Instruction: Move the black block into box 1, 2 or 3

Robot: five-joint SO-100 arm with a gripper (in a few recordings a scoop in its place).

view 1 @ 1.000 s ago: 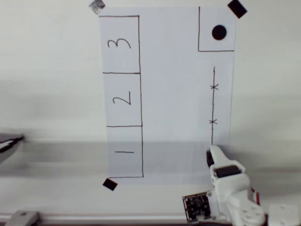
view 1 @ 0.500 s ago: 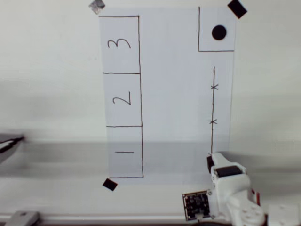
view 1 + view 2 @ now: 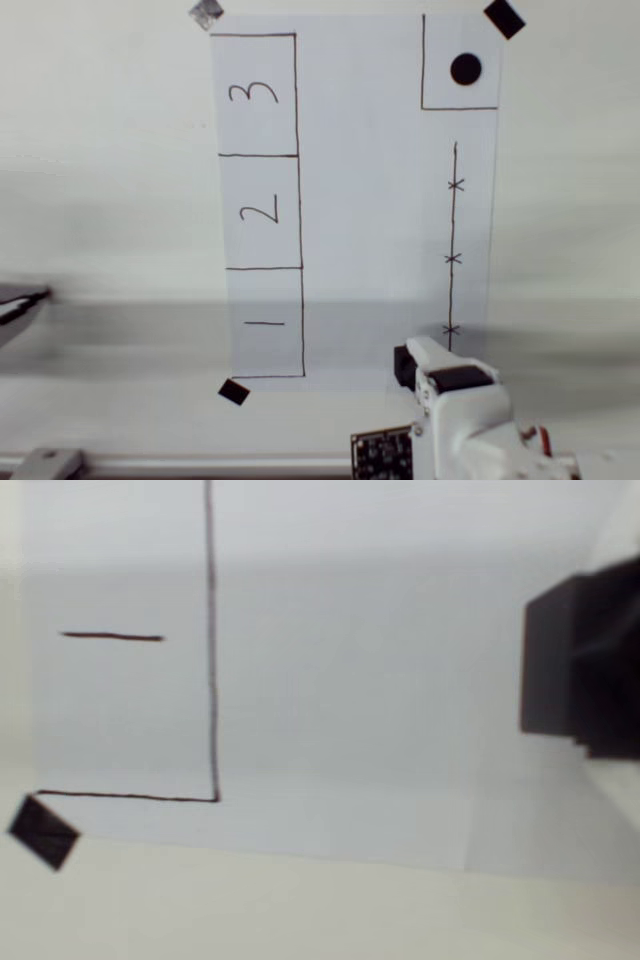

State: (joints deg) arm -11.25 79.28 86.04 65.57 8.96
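Note:
The small black block sits at the tip of my white gripper, near the paper's bottom edge and left of the drawn line's lowest cross. My gripper looks shut on it. In the wrist view the black block is at the right edge, hanging over blank paper. Box 1 lies to the left of the block, with box 2 and box 3 stacked above it in the overhead view. Box 1 has its corner at the left of the wrist view, well apart from the block.
A drawn square with a black dot is at the paper's top right, above a line with crosses. Black tape squares pin the paper's corners. A dark object pokes in at the left edge.
My gripper has moved left and a little toward the bottom edge with the black block, leaving the line's lowest cross uncovered.

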